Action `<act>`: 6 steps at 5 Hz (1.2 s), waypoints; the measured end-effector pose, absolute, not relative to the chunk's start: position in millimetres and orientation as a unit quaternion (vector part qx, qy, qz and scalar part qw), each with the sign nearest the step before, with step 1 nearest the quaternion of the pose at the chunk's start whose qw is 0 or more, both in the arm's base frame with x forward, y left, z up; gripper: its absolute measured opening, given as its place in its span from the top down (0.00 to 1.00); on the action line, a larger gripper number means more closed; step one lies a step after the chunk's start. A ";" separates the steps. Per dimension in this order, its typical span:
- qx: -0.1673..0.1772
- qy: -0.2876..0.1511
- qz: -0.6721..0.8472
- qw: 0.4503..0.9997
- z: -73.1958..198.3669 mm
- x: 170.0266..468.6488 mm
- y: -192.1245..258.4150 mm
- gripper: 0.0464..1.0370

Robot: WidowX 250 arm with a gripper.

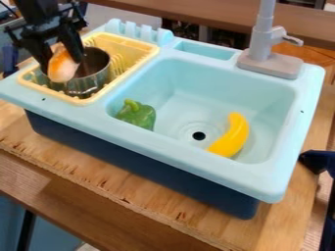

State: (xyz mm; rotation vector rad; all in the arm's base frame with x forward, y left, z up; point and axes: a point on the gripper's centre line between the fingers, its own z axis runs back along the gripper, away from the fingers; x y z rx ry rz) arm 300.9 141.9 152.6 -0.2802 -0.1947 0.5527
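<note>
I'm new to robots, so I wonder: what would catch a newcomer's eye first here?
Probably the bright yellow banana, lying right of the drain in the pale blue sink, with a green pepper at the basin's left. Next, the black gripper at the upper left, an orange and white object between its fingers, at a metal pot in the yellow rack.

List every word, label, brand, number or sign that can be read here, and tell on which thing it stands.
There are none I can read: not on the sink, faucet, yellow rack, metal pot, green pepper or yellow banana.
</note>
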 end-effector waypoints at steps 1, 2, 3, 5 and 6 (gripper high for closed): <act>-0.137 -0.100 0.267 0.948 148.0 310.2 147.1 0.44; -0.128 -0.104 0.254 0.953 150.8 317.6 150.3 0.44; -0.127 -0.106 0.250 0.954 152.2 317.9 150.4 0.44; -0.135 -0.104 0.252 0.953 152.6 317.6 148.6 0.44; -0.141 -0.104 0.249 0.952 153.2 317.6 147.1 0.37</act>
